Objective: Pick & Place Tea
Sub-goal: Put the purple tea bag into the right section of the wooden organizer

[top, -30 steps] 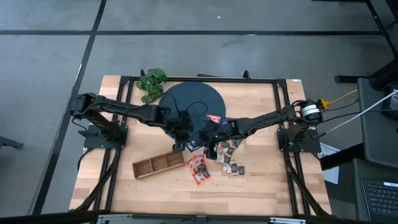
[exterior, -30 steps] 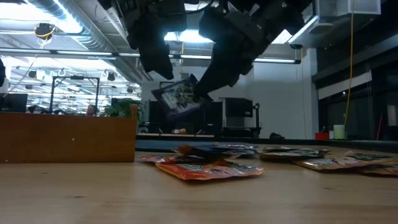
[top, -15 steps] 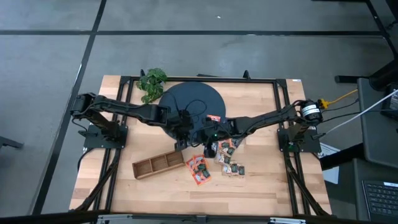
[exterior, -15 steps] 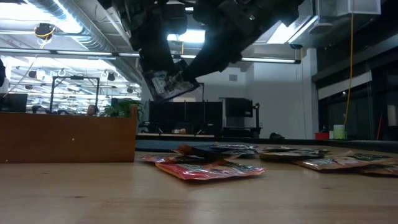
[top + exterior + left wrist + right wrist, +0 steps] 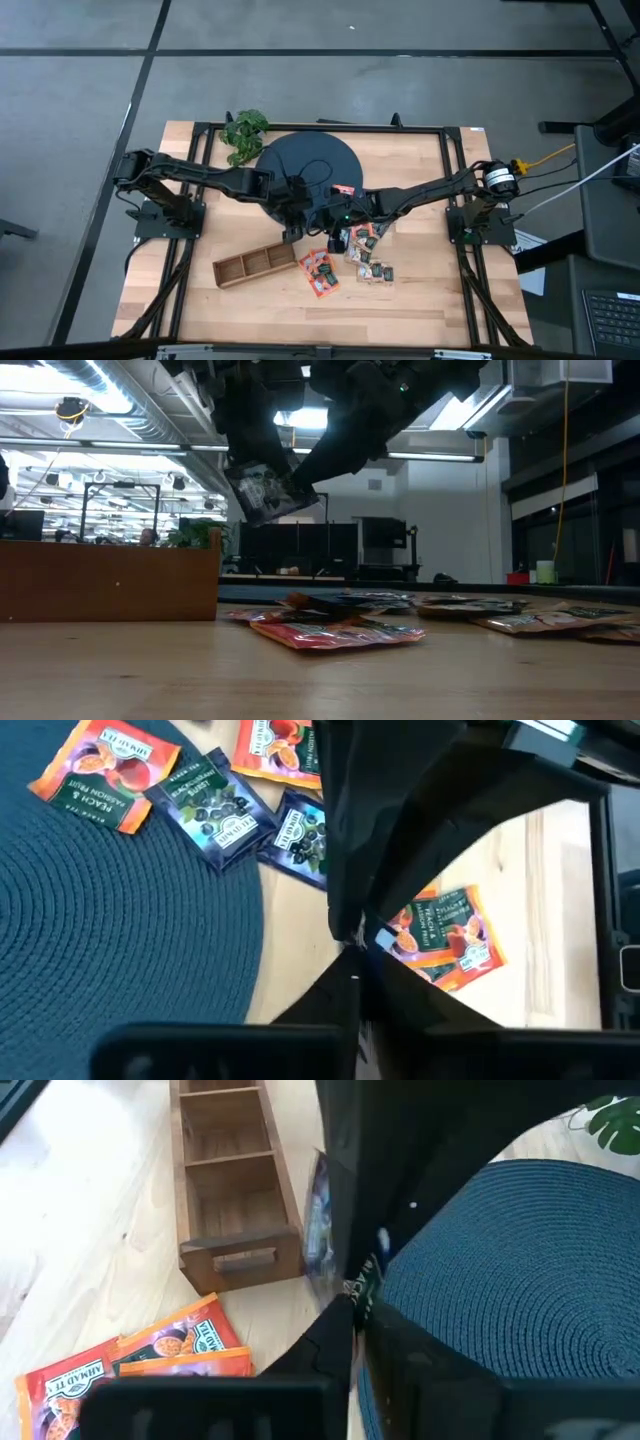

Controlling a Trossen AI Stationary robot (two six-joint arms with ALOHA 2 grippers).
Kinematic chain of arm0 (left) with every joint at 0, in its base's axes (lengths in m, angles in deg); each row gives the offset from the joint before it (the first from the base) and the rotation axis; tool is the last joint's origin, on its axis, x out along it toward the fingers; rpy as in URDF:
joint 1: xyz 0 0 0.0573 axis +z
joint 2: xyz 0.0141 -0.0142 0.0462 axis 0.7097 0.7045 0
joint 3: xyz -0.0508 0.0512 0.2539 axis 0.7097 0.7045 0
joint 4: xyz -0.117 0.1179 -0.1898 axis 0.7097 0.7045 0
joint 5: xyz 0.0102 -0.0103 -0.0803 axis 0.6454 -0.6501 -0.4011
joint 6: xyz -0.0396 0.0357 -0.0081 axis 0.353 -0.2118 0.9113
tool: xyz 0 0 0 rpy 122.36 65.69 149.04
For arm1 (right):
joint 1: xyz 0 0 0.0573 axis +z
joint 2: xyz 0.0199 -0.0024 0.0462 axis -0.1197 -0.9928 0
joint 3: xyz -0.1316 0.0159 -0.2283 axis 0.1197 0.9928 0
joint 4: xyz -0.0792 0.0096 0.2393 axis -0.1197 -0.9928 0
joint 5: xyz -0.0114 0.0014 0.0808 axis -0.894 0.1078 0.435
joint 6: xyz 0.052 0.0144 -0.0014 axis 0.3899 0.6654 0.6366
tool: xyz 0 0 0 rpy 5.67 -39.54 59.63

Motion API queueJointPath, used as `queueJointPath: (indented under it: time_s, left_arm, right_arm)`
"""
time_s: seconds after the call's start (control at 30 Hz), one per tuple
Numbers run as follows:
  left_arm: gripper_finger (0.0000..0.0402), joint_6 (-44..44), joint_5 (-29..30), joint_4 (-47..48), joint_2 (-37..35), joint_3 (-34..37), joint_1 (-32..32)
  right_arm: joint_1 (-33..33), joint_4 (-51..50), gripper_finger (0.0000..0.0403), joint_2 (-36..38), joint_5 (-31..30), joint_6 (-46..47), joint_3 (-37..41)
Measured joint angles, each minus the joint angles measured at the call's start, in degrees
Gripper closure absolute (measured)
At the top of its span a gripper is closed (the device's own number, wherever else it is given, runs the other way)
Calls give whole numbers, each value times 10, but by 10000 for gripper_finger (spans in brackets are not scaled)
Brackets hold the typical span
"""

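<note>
A dark tea sachet with a light label (image 5: 262,493) hangs in the air above the table's middle, between my two grippers. My left gripper (image 5: 248,464) comes down on it from above and is shut on it. My right gripper (image 5: 306,486) reaches in from the right and is opening at its other edge. In the right wrist view the sachet (image 5: 318,1230) shows edge-on. More tea lies flat on the wood: orange-red sachets (image 5: 320,270) and dark ones (image 5: 372,262). One orange sachet (image 5: 345,189) lies on the dark disc (image 5: 310,165). My left gripper holds the sachet by its upper left part (image 5: 246,482), fingers pointing down from above. The sachet hangs tilted below them, clear of the table. The fingers hide the exact place of contact. My right gripper is letting go of the sachet's right edge (image 5: 297,497), its two fingers slightly open. It slants down from the upper right toward the table's left. Only that edge is between the fingertips.
A brown wooden compartment tray (image 5: 255,265) lies near the front left, also in the right wrist view (image 5: 225,1180). A leafy green plant (image 5: 245,132) stands at the disc's far left. Bare wood stretches along the near edge (image 5: 320,315).
My right gripper has carried the dark sachet up and toward the table's left, to my left gripper. The sachet now hangs higher, tilted, with my left gripper's fingers on its upper part.
</note>
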Motion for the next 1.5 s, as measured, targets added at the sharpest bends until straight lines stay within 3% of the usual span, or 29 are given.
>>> queueJointPath:
  time_s: [0.2,0.4,0.67,0.83,0.97,1.13,1.33,1.5]
  left_arm:
    - [399,4,13,-2,-5,0,-3]
    - [399,-1,103,-8,-58,16,-34]
    - [400,83,180,-287,-180,227,-96]
    - [400,137,307,-425,-234,337,-179]
    - [400,183,432,-490,-238,392,-265]
    - [400,242,566,-500,-216,409,-353]
    - [400,278,636,-501,-168,408,-408]
    - [400,225,668,-567,-126,408,-425]
  right_arm:
    - [-7,-51,326,5,15,20,2]
    - [-24,-55,280,44,55,58,45]
    - [-13,45,250,58,59,108,80]
    - [7,85,248,54,62,115,80]
    - [16,120,248,55,39,122,80]
    - [21,152,248,55,9,124,80]
    - [21,192,248,50,0,157,80]
    - [21,238,248,23,58,170,80]
